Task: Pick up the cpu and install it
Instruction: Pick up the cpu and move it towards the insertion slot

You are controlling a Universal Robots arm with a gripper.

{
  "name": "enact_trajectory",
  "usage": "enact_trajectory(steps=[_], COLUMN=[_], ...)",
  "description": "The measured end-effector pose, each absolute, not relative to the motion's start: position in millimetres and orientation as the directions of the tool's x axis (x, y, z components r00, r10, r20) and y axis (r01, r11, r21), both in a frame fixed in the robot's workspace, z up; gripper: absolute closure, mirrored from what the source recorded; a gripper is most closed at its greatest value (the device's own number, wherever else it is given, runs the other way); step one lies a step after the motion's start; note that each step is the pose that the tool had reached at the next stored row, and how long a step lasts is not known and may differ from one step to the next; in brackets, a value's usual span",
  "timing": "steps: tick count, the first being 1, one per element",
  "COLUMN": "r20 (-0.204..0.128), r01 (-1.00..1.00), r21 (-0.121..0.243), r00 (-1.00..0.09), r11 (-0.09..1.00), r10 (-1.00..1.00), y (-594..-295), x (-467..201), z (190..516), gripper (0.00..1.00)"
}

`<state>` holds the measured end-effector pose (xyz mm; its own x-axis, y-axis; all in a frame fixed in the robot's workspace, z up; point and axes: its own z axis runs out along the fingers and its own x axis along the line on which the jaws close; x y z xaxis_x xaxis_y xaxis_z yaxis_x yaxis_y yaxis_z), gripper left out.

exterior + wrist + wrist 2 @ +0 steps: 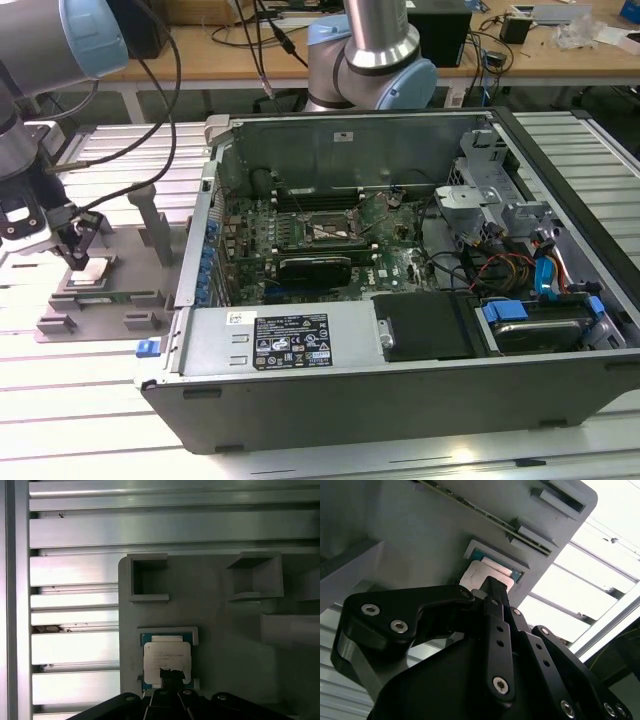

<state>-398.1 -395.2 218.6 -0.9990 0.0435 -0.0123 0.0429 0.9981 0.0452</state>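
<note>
The cpu (97, 272) is seen at the exterior view's left, laid flat in a shallow seat of the grey tray (60, 322), silver top up. The tray is set on the slatted alu. table (80, 410), just beside the open computer case (300, 415), which is laid on its side and spread toward the exterior view's right. Upright posts (160, 240) are carried by the tray, btwn the cpu and the case.

The gripper (78, 262) is held directly over the cpu, pointed down. Its jaws are seen pressed together w/ nothing clamped btwn them. In the first wrist view the tip of the gripper (170, 674) is overlapped w/ one edge of the cpu (166, 656); whether contact is made cannot be told. A green-edged frame (145, 639) is seen round the cpu in the tray (220, 630), and the table (75, 530) is shown beside the tray. In the second wrist view the black links of the gripper (492, 584) are converged over the cpu (476, 576), w/ the tray (420, 530) beyond.

Inside the case the black-framed socket (325, 230) is seen on the board, well apart from the cpu. The cpu is not yet installed.
</note>
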Motion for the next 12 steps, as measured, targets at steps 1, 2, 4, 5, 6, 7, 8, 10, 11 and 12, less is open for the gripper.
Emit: enact_trajectory(steps=[1,2,4,5,6,7,8,10,11,12], r20=[-0.012,-0.012,-0.014,-0.014,-0.014,-0.014,-0.016,-0.024,-0.024,-0.024], r01=[0.043,0.043,0.043,0.043,0.043,0.043,0.043,0.042,0.042,0.042], r21=[0.045,0.045,0.046,0.045,0.045,0.045,0.045,0.046,0.046,0.046], r00=[-0.999,-0.999,-0.999,-0.999,-0.999,-0.999,-0.999,-0.999,-0.999,-0.999], r11=[0.998,0.998,0.998,0.998,0.998,0.998,0.998,0.998,0.998,0.998], r10=[0.043,0.043,0.043,0.043,0.043,0.043,0.044,0.043,0.043,0.043], y=[-395.1,-395.1,-395.1,-395.1,-395.1,-395.1,-395.1,-395.1,-395.1,-395.1], x=[-398.0,-398.0,-397.1,-395.0,-394.3,-394.1,-394.1,-393.9,-394.0,-394.1], z=[218.5,218.5,218.3,218.3,218.2,218.0,217.4,213.8,212.4,211.8], gripper=[0.89,0.89,0.89,0.89,0.89,0.89,0.89,0.89,0.89,0.89])
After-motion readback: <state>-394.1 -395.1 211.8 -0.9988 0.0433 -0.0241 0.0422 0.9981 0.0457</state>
